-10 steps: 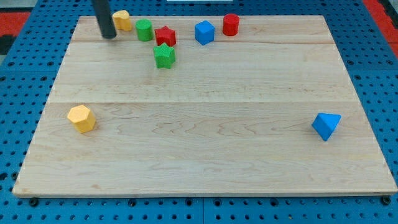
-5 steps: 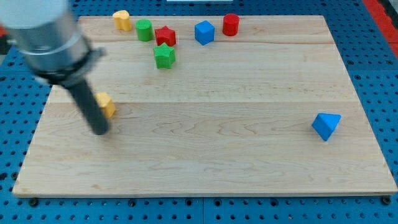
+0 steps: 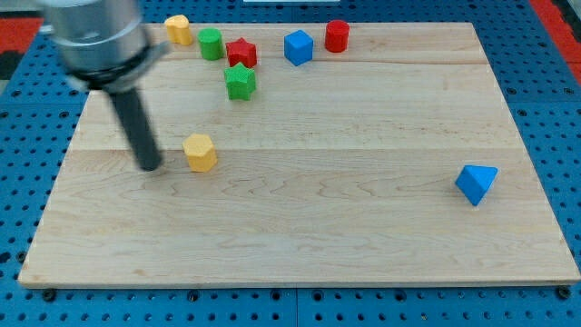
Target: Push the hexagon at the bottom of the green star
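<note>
my tip point(image 3: 151, 167) just left — yellow hexagon point(image 3: 200, 152)

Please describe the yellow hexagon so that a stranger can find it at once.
On the wooden board, look at the left half, about mid-height. The yellow hexagon lies alone there, just right of my tip, below the green star. The other yellow block sits at the top edge.
</note>
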You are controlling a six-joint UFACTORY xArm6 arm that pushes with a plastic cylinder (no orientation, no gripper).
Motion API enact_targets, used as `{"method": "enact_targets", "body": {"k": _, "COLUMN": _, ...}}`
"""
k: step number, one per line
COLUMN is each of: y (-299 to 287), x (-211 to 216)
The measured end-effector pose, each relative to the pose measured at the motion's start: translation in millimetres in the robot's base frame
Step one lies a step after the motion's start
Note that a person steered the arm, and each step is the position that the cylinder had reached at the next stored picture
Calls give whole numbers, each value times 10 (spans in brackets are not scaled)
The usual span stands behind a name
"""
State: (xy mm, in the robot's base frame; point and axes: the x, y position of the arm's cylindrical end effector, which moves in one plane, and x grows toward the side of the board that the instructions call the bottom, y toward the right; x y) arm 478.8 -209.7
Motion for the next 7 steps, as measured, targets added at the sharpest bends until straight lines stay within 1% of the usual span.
{"method": "enact_targets", "body": {"k": 1, "y": 187, "x": 230}}
{"method": "enact_targets", "body": {"k": 2, "y": 925, "x": -85}}
{"method": "enact_targets", "body": {"k": 3, "y": 1345, "x": -556}}
{"method": "enact_targets", "body": {"k": 4, "y": 1541, "x": 88}}
{"method": "enact_targets", "body": {"k": 5, "y": 2449, "x": -574}}
{"method": "enact_targets", "body": {"k": 6, "y": 2178, "x": -980}}
{"method": "enact_targets", "body": {"k": 7, "y": 2069, "x": -920}}
